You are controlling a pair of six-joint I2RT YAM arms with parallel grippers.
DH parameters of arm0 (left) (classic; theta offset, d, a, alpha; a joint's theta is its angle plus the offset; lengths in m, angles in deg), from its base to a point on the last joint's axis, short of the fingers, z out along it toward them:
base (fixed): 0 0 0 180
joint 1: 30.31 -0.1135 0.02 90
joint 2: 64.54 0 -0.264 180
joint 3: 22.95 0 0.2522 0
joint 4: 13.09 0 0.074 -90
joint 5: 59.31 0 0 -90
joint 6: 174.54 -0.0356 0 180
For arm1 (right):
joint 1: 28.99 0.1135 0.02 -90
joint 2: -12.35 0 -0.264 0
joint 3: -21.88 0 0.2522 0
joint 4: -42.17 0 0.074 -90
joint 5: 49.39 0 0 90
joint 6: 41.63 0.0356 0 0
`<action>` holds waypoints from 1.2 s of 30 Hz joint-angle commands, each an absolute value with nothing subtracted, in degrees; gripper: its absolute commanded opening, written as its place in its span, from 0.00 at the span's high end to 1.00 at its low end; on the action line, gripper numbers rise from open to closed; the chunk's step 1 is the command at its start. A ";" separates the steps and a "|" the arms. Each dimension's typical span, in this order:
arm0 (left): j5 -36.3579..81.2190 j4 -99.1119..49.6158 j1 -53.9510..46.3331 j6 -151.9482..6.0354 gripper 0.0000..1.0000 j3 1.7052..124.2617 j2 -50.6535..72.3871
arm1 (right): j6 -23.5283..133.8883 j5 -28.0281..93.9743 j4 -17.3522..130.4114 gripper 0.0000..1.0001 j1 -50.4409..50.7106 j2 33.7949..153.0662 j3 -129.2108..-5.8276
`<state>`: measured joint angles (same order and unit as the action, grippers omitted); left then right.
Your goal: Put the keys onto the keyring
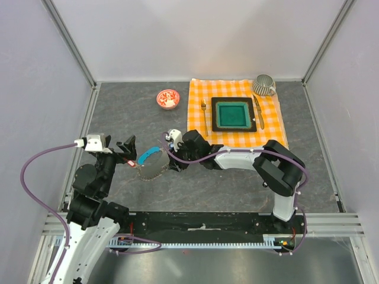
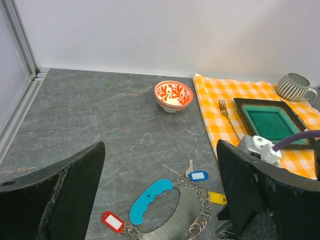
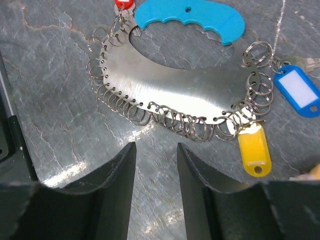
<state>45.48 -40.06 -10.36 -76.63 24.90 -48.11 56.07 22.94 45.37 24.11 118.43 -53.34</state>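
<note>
Just beyond the right gripper [image 3: 156, 148], the keyring [image 3: 175, 92] lies flat on the grey table [image 3: 55, 55].
The right gripper's jaws are narrowly parted and empty. The left gripper [image 2: 160, 150] gapes wide, holding nothing, with the keyring just ahead of it. A red tag [image 2: 113, 221], yellow tag [image 3: 254, 150] and blue tag [image 3: 298, 90] lie at the keyring's rim.

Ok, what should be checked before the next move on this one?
1. The left jaws open and empty: ok.
2. The right jaws open and empty, close to the keyring: ok.
3. The keyring lying flat on the table: ok.
4. The yellow tag, blue tag and red tag all in view: ok.
5. Each tag hooked onto a ring: cannot tell.
6. The bowl well away from the keyring: ok.
</note>
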 commanded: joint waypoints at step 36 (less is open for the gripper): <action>43.61 -39.16 -10.89 -75.40 0.02 24.83 -47.58 | 50.30 18.03 47.93 0.59 25.50 126.43 -67.81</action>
<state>44.04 -40.17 -10.39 -76.53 24.90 -47.76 54.02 18.00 46.44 25.27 129.32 -63.11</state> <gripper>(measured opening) 0.980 0.413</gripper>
